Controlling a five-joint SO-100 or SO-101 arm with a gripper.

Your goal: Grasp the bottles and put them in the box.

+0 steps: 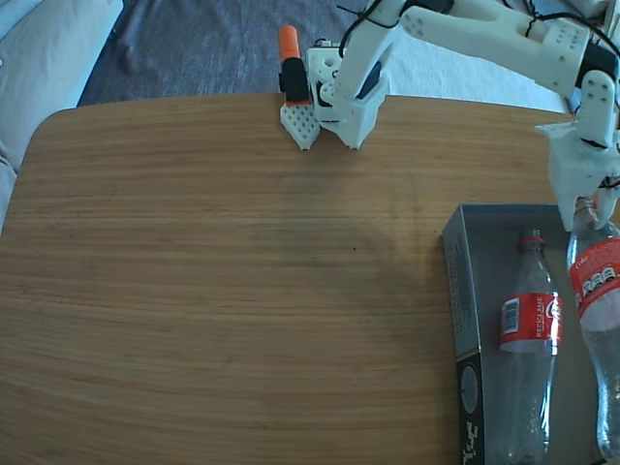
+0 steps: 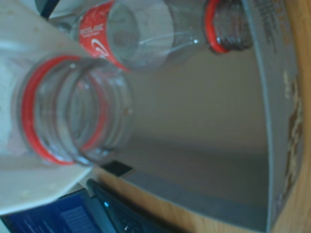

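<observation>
Tool (image 1: 584, 199) atop right bottle's (image 1: 599, 291) neck

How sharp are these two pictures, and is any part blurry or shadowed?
In the fixed view the table and the bottle in the box look fairly sharp, under soft, even light with a faint shadow mid-table. In the wrist view the held bottle fills the near field, soft and blurred; the box floor is shaded.

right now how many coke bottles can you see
2. One Coca-Cola bottle lies flat inside the grey box. The other Coca-Cola bottle is at the box's right side in the fixed view, neck up at the pincer.
</observation>
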